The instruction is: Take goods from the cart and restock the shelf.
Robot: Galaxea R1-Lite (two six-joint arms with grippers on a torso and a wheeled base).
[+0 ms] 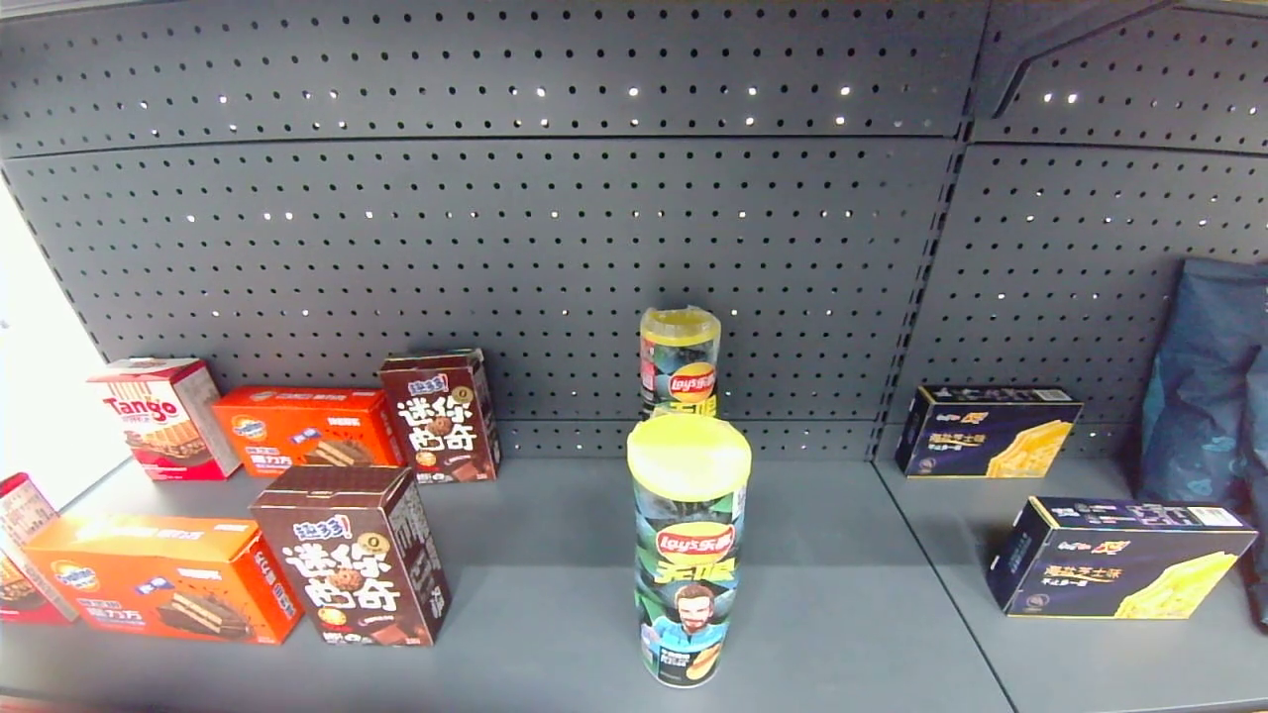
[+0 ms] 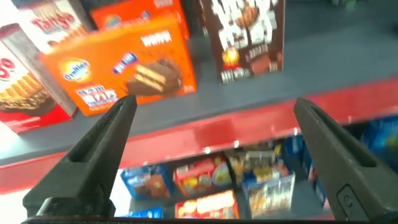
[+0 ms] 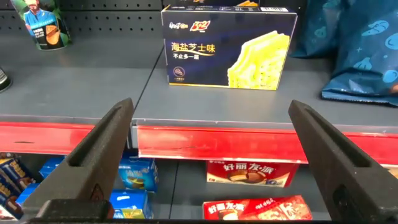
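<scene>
A chip can with a yellow lid [image 1: 688, 550] stands upright near the front of the grey shelf [image 1: 842, 594], a second one [image 1: 680, 361] behind it at the pegboard. Left of them stand orange boxes [image 1: 163, 579], brown cookie boxes [image 1: 352, 555] and a red-white wafer box [image 1: 163, 416]. Dark blue cracker boxes [image 1: 1119, 555] lie to the right. My left gripper [image 2: 214, 109] is open, below and in front of the shelf's red edge [image 2: 211, 134], facing an orange box [image 2: 121, 65]. My right gripper [image 3: 211, 109] is open before a dark blue box [image 3: 227, 46].
A dark blue bag [image 1: 1214, 376] leans at the far right of the shelf. A lower shelf holds packaged snacks [image 2: 205, 180] and boxes [image 3: 249, 174]. The perforated back panel [image 1: 495, 248] closes the rear. Bare shelf surface lies around the front can.
</scene>
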